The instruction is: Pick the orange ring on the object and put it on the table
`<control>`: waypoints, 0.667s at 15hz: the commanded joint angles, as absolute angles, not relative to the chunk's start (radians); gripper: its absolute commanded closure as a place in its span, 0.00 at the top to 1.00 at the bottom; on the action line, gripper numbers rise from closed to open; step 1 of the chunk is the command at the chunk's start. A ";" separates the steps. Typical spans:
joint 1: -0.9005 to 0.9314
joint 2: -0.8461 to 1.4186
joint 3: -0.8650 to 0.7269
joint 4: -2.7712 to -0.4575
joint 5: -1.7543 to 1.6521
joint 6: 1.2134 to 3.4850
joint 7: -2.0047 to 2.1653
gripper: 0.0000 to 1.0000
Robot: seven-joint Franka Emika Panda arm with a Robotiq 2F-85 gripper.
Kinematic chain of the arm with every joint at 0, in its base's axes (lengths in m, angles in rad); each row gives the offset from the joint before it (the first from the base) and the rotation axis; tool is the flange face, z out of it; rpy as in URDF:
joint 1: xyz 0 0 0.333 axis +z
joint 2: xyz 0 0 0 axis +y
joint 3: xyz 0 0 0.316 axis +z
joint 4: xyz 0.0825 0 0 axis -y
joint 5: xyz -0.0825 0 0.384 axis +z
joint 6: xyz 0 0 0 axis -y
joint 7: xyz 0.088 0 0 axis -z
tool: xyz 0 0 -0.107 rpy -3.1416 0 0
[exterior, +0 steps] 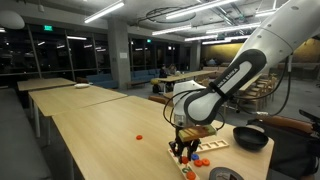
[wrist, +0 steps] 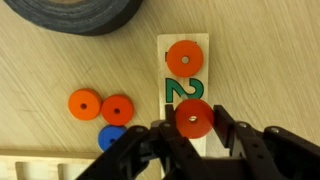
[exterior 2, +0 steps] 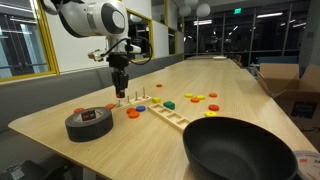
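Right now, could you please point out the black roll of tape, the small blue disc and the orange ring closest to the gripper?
Black roll of tape (exterior 2: 88,131): exterior view, outer side wall.
Small blue disc (wrist: 110,138): wrist view, top face.
Orange ring (wrist: 201,126): wrist view, top face beside hole.

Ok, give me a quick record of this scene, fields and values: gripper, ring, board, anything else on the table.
gripper: low over the board, jaws either side of the ring, contact unclear
ring: orange, on the board
board: wooden, numeral 2 printed on it
second ring: orange, on the board too
loose rings: two orange, one blue, beside the board
tape roll: dark, lying flat
pan: black
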State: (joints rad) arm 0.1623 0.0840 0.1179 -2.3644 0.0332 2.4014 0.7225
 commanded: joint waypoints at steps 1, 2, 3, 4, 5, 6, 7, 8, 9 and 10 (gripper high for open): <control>0.146 0.052 0.092 -2.370 -0.016 2.379 0.750 0.24; 0.140 0.053 0.084 -2.372 -0.028 2.379 0.755 0.24; 0.133 0.055 0.074 -2.375 -0.039 2.378 0.759 0.24; 0.127 0.056 0.066 -2.378 -0.046 2.378 0.762 0.24; 0.121 0.058 0.059 -2.381 -0.057 2.377 0.766 0.24; 0.115 0.060 0.052 -2.385 -0.063 2.375 0.768 0.24; 0.109 0.061 0.046 -2.388 -0.068 2.372 0.770 0.24; 0.104 0.062 0.041 -2.392 -0.071 2.369 0.773 0.24; 0.098 0.062 0.035 -2.397 -0.068 2.367 0.774 0.24; 0.093 0.062 0.029 -2.403 -0.068 2.367 0.778 0.24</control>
State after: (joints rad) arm 0.1049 0.0812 0.0419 -2.3862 -0.0399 2.3800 0.7428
